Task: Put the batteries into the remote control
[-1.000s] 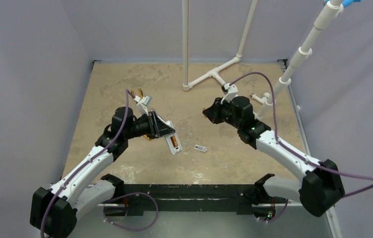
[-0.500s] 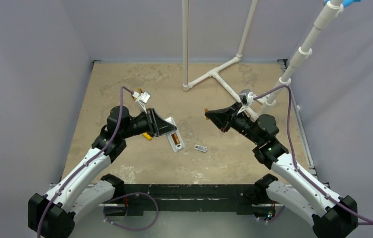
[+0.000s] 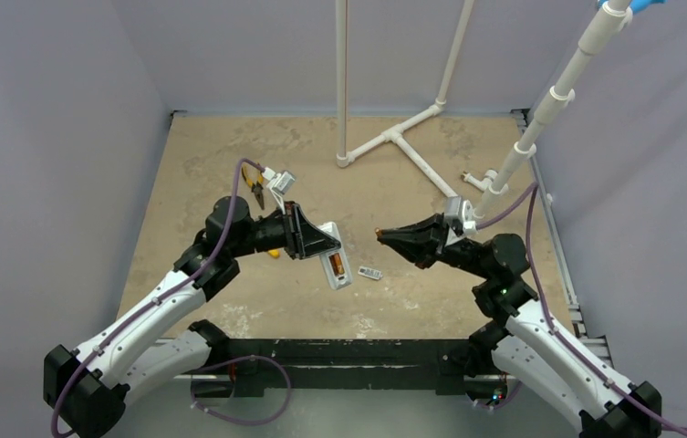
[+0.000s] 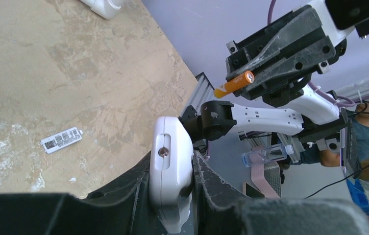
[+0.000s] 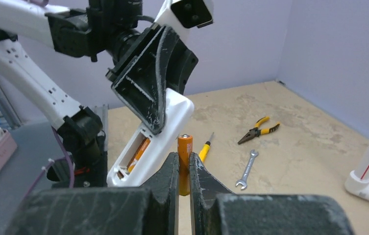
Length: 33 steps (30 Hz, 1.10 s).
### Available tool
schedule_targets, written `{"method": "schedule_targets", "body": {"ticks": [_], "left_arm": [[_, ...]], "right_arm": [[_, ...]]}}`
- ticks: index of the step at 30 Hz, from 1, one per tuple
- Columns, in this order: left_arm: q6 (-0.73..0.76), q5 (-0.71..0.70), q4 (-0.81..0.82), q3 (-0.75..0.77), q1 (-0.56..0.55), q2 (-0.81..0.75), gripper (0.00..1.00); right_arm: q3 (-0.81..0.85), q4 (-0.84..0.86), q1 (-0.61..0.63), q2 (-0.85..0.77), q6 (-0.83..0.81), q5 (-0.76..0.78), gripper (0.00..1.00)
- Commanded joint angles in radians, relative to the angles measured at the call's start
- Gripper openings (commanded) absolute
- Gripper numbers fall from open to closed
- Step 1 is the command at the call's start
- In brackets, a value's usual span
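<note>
Right gripper [image 5: 183, 164]: jaws closed on one orange-copper battery [image 5: 184, 147], clamped at its lower half, the upper end standing clear above the fingertips; carried in the air, off the table. From overhead, this gripper [image 3: 383, 234] points left toward the other arm, with the battery [image 3: 378, 231] at its very tip. Left gripper [image 4: 171, 164]: jaws closed on the remote control [image 4: 171, 166], pinching the white body across its width at one end; held aloft, apart from the right gripper and facing it. Remote control [image 5: 158, 142], seen from the right wrist: tilted, its back turned to the camera, long recess uncovered. Second battery [image 5: 140, 149]: orange, lying inside that recess along its length, toward the lower end. Held battery and remote: near each other, a gap between them in the overhead view. Plate [image 3: 370, 273]: small, whitish, bearing a barcode label, flat on the table [image 3: 230, 155] below the gap between the two grippers. Pliers [image 5: 258, 129]: yellow handles, lying on the table well behind the remote. Wrench [image 5: 247, 169]: small, silver, near the pliers. Screwdriver [image 5: 204, 149]: yellow handle, partly hidden behind the held battery. Pipe frame [image 3: 394, 137]: white, standing at the far side of the table.
</note>
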Motion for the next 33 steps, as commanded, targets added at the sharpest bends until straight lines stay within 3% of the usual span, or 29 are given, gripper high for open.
{"method": "schedule_targets", "body": {"ticks": [1, 8, 15, 24, 29, 33], "left_arm": [[0.027, -0.016, 0.065, 0.047, -0.012, -0.009, 0.0], [0.047, 0.023, 0.22, 0.012, -0.05, -0.057, 0.0], [0.127, 0.027, 0.334, -0.039, -0.087, -0.182, 0.0], [0.135, 0.138, 0.464, -0.066, -0.089, -0.192, 0.0], [0.148, 0.162, 0.47, -0.065, -0.091, -0.193, 0.0], [0.165, 0.118, 0.406, -0.052, -0.09, -0.181, 0.0]], "right_arm": [[-0.078, 0.211, 0.005, -0.055, -0.122, -0.094, 0.0], [-0.112, 0.258, 0.004, -0.095, -0.196, -0.261, 0.0], [-0.101, 0.2, 0.004, -0.099, -0.198, -0.22, 0.0], [-0.099, 0.215, 0.005, -0.091, -0.196, -0.201, 0.0], [-0.1, 0.154, 0.005, -0.078, -0.191, -0.064, 0.0], [-0.09, 0.06, 0.004, 0.006, -0.091, 0.248, 0.0]]}}
